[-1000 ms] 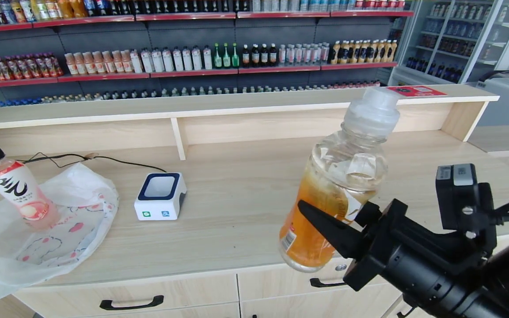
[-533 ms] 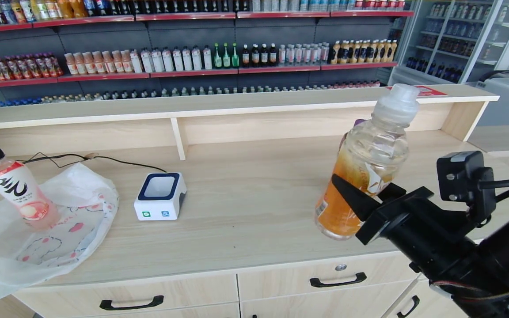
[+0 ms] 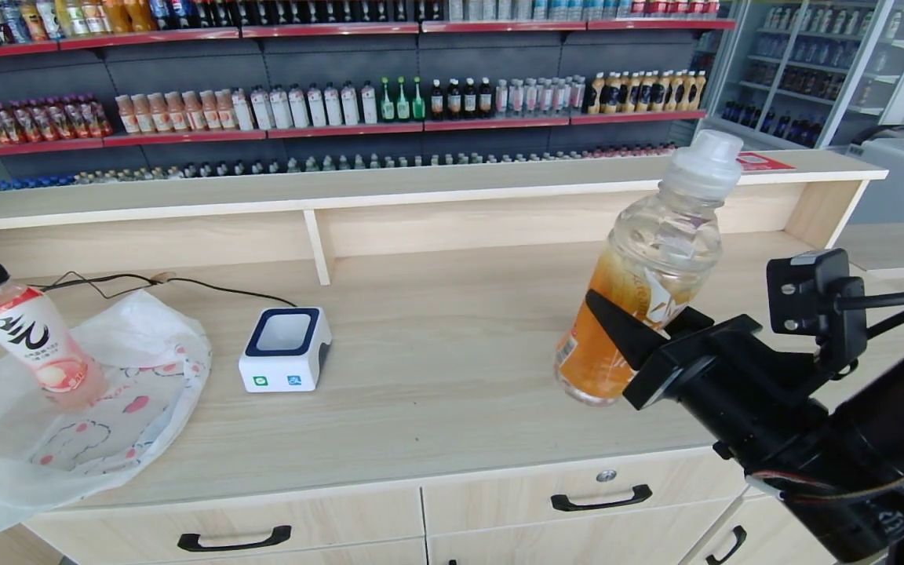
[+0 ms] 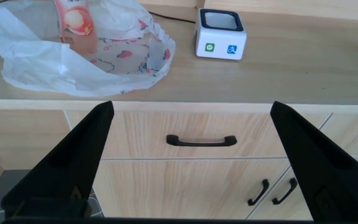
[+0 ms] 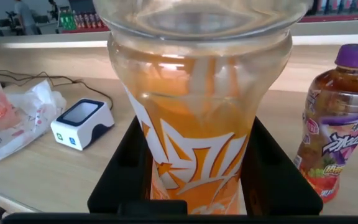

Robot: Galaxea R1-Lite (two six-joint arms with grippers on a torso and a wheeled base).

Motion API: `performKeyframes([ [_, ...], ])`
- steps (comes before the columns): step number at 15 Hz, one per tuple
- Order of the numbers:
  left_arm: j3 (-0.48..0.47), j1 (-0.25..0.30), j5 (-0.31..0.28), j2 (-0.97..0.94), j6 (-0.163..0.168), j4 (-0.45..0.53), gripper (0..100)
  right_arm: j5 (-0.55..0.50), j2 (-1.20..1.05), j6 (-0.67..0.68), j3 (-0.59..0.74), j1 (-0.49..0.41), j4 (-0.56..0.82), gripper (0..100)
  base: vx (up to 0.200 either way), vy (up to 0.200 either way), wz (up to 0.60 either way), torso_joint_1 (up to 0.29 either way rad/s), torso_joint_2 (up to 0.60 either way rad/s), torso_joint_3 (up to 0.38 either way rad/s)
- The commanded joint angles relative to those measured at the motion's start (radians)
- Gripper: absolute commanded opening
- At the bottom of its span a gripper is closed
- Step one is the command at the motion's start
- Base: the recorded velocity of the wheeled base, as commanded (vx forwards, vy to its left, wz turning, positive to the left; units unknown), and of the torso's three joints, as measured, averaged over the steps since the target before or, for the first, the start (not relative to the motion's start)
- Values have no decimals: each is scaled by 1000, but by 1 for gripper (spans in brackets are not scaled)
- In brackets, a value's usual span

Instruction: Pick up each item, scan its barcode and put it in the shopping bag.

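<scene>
Orange drink bottle (image 3: 640, 290): clenched at its labelled lower half by the right gripper (image 3: 625, 329), at 3 o'clock on the counter (image 3: 436, 353) in the head view. It is tilted, white cap toward 1 o'clock, base near the counter's front edge. I cannot tell whether the base is off the surface.

Right wrist view: the bottle (image 5: 197, 124) sits between both black fingers of the gripper (image 5: 197, 180), pressed on either side. Just beside it stands a purple-capped bottle (image 5: 335, 124), upright on the counter. The head view hides that one behind the orange bottle.

Scanner (image 3: 285, 348): white box, dark-rimmed window facing up, at 9 o'clock of the held bottle and well apart from it. Bare wood lies between them.

Shopping bag (image 3: 67, 408): further along at 9 o'clock, spread flat and overhanging the front edge. A pink bottle (image 3: 34, 337) leans on its plastic, black cap toward 11 o'clock. A thin cable (image 3: 209, 286) runs behind the bag and scanner.

Left wrist view: the left gripper (image 4: 188, 115) is released, fingers wide apart and holding nothing. It hangs below the counter edge in front of a drawer handle (image 4: 201, 140). Above the edge are the bag (image 4: 79, 62), pink bottle (image 4: 73, 25) and scanner (image 4: 221, 33).

A raised ledge (image 3: 421, 184) bounds the counter at 12 o'clock.
</scene>
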Motion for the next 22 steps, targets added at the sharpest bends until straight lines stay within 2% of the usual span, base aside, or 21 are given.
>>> performKeyframes([
  [1,0,-2,1,2,0,0,100,1,35,0,-40,0,0,0,0,200,0,-2,2,-2],
  [18,0,-2,1,0,0,0,100,1,32,7,-43,2,0,0,0,200,0,2,2,3],
  [22,0,0,1,0,1,0,100,1,30,10,-38,5,0,0,0,0,0,0,0,0],
])
